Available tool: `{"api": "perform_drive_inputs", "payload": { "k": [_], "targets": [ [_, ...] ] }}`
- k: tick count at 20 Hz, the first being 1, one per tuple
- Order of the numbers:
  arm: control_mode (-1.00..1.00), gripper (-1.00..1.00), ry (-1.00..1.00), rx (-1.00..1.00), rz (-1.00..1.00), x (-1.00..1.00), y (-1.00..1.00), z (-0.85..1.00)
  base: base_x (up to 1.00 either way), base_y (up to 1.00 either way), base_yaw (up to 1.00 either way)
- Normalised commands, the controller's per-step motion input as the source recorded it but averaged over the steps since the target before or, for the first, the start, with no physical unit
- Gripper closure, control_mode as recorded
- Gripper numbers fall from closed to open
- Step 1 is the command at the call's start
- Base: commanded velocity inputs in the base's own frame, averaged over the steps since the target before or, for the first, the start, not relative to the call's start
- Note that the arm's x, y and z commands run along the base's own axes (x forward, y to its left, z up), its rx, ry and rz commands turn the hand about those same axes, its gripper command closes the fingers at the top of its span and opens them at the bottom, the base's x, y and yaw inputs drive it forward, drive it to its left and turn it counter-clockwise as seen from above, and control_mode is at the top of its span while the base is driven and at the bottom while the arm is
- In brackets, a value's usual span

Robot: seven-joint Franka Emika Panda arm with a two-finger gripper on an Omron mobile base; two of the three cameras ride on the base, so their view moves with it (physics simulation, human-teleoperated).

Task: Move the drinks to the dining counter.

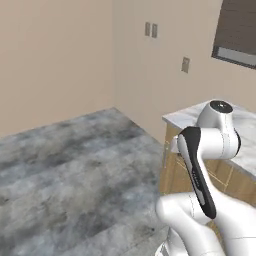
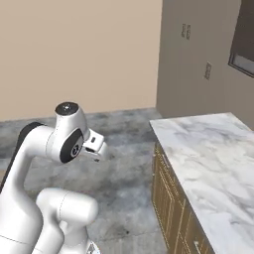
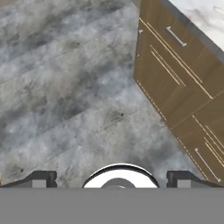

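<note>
My gripper [image 3: 112, 181] is wide open with nothing in it, tucked in close to the arm and looking down at the grey stone-look floor [image 3: 65, 87]. Just beside me on the right is a white marble counter with grey veins [image 2: 213, 154] sitting on brown wood cabinets [image 3: 183, 78], and the part of its top I can see has nothing on it. I can't tell from here if this is the dining counter or the other one by the wall with the dark window blind [image 2: 245, 34]. I don't see any of the drinks from here, so I can't say where they are. I think the big risk is driving the base too close and bumping the cabinet corner. I could also swing the arm into the counter edge, because it sits so near
</note>
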Motion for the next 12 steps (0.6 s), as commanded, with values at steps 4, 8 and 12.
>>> {"api": "perform_drive_inputs", "payload": {
  "k": [4, 8, 12],
  "targets": [
    [1.0, -1.0, 0.0, 0.0, 0.0, 0.0, 0.0, 0.0, -0.37, 0.0, -0.41],
    [1.0, -1.0, 0.0, 0.0, 0.0, 0.0, 0.0, 0.0, -0.87, 0.0, -0.34],
    [1.0, -1.0, 0.0, 0.0, 0.0, 0.0, 0.0, 0.0, -0.45, 0.0, -0.34]
  ]
}}
